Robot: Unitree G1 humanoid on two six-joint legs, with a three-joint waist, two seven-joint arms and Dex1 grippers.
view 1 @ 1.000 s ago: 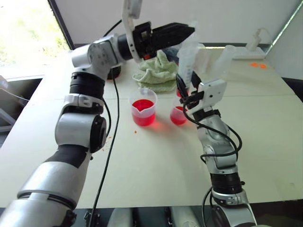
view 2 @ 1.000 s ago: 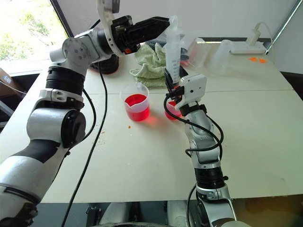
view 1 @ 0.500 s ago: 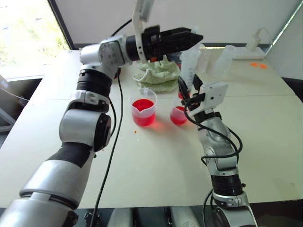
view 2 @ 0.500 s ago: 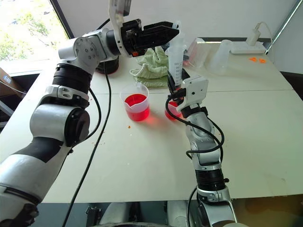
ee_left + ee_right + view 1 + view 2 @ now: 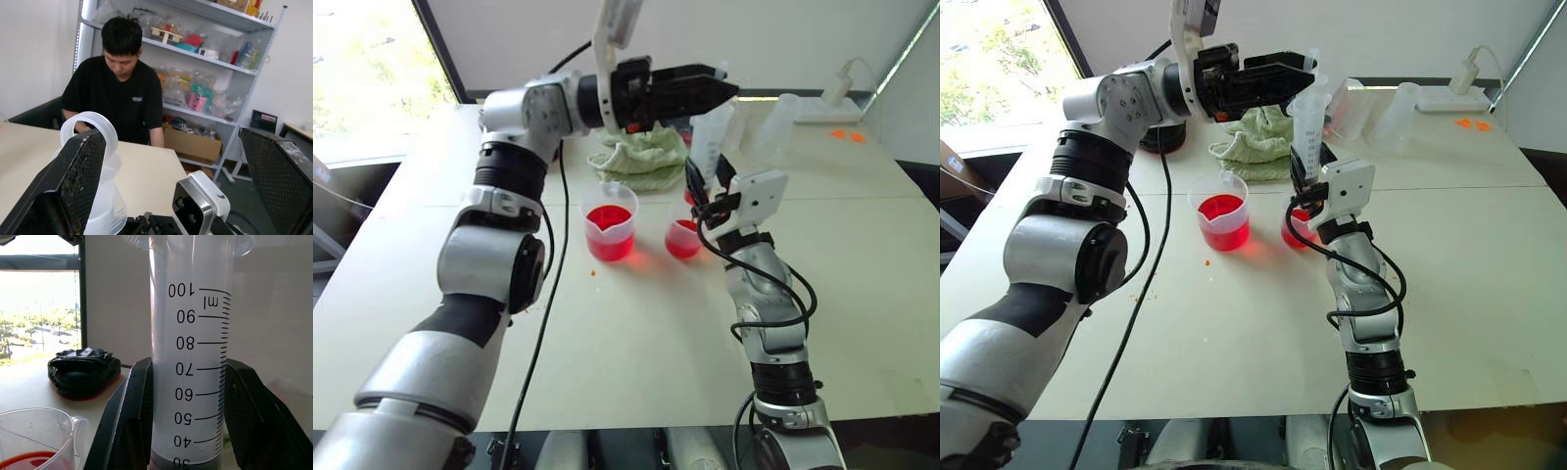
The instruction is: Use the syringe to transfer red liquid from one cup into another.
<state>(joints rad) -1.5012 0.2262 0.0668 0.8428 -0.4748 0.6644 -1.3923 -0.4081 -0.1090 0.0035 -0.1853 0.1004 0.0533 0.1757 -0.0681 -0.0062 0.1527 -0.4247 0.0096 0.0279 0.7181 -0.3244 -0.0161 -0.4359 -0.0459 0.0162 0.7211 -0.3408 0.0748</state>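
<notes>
Care matters as my splayed left pincer [image 5: 1304, 74] nears the plunger atop the syringe [image 5: 1307, 122] clamped upright in my right pincer [image 5: 1304, 183]: I should press straight down, keeping its tip over the smaller cup [image 5: 682, 238].

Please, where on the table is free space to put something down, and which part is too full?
Free: the wide bare table in front of the spouted beaker and small cup, and the stretch to the right of the right gripper holding the syringe. Crowded: the far middle, around the green towel, clear containers and open left gripper.
</notes>
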